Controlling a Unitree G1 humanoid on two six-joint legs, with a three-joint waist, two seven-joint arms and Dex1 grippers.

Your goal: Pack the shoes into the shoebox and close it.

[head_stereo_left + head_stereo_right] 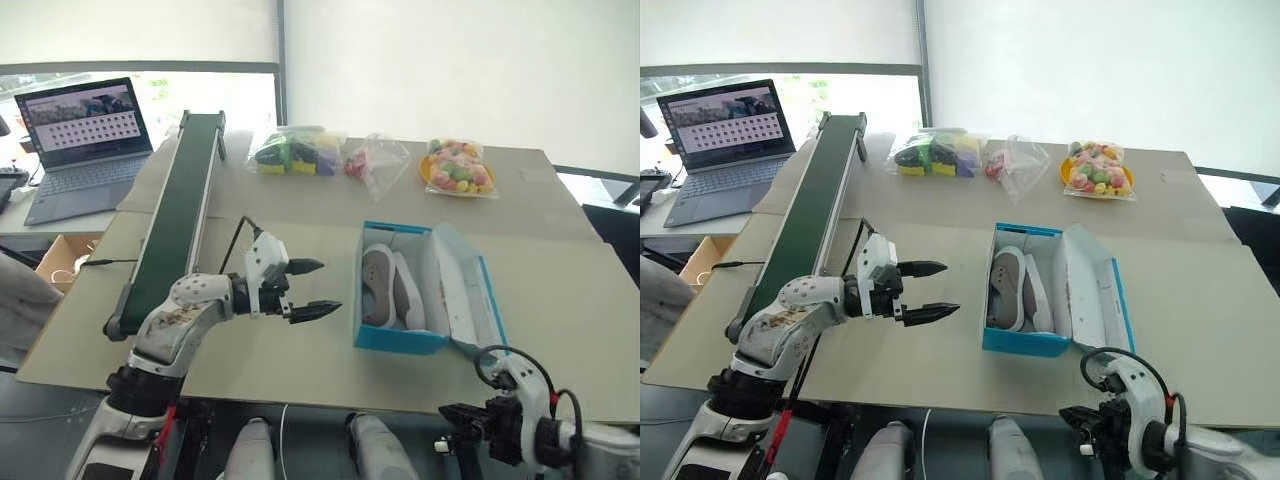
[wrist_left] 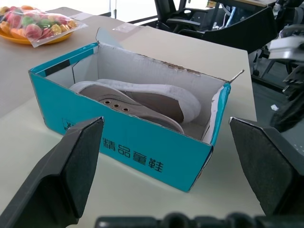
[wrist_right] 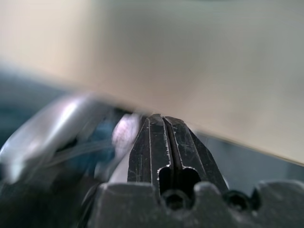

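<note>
The turquoise shoebox [image 1: 400,340] stands open on the table, its white-lined lid [image 1: 460,290] flipped out to the right. Both grey-brown shoes [image 1: 385,285] with pale soles lie inside, side by side. My left gripper [image 1: 330,286] hovers just left of the box, pointing at its long side, open and holding nothing. In the left wrist view its black fingers [image 2: 71,166] frame the shoebox [image 2: 133,152] and the shoes [image 2: 142,97]. My right gripper [image 1: 445,412] hangs low at the table's front edge, below the box's near right corner. Its fingers [image 3: 164,128] are pressed shut on nothing.
A dark green conveyor belt [image 1: 175,215] runs along the left of the table. A laptop [image 1: 85,140] sits on a side desk beyond it. Clear bags of colourful items [image 1: 295,152], [image 1: 375,160], [image 1: 458,168] lie along the far edge. A small cardboard box [image 1: 62,258] sits low at the left.
</note>
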